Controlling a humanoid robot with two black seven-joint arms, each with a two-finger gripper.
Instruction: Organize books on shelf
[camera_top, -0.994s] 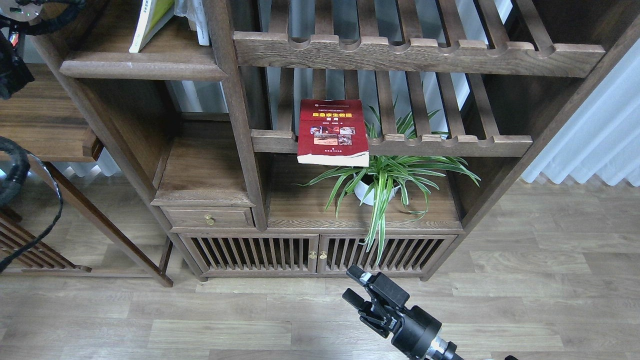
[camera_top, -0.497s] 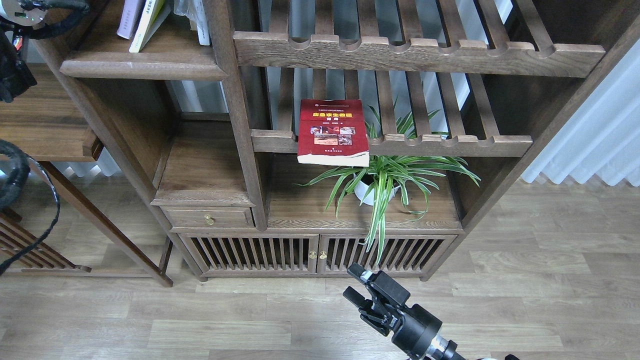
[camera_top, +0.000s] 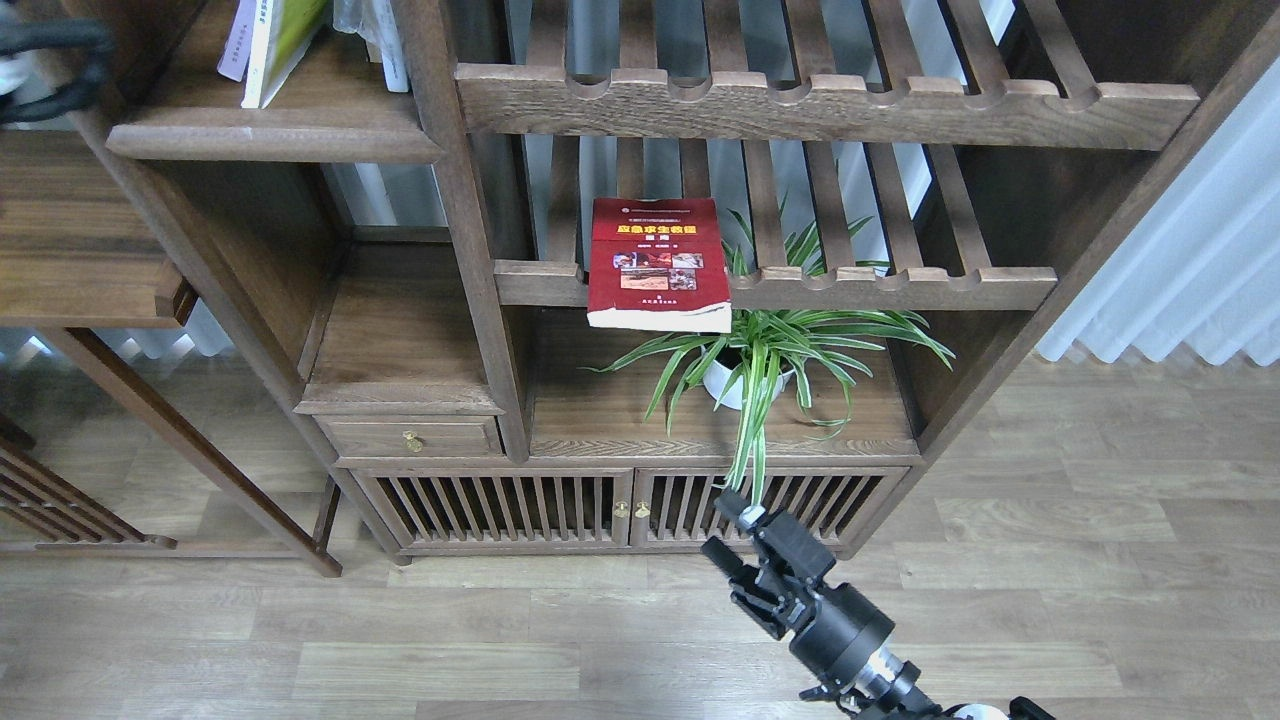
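Note:
A dark red book lies flat on the lower slatted shelf, with its near end hanging over the notched front rail. A yellow-green book and a pale lilac book stand leaning on the plank shelf at the top left, both cut off by the frame edge. My right gripper is open and empty, low in front of the cabinet doors and well below the red book. My left gripper is out of view; only a black cable shows at the top left.
A potted spider plant stands on the cabinet top just under the red book, its leaves hanging down towards my right gripper. A small drawer and slatted cabinet doors are below. A wooden side table stands at the left and a white curtain at the right.
The lilac book appeared beside the yellow-green one on the plank shelf. My left arm has pulled out of view to the left. My right gripper has risen slightly towards the cabinet.

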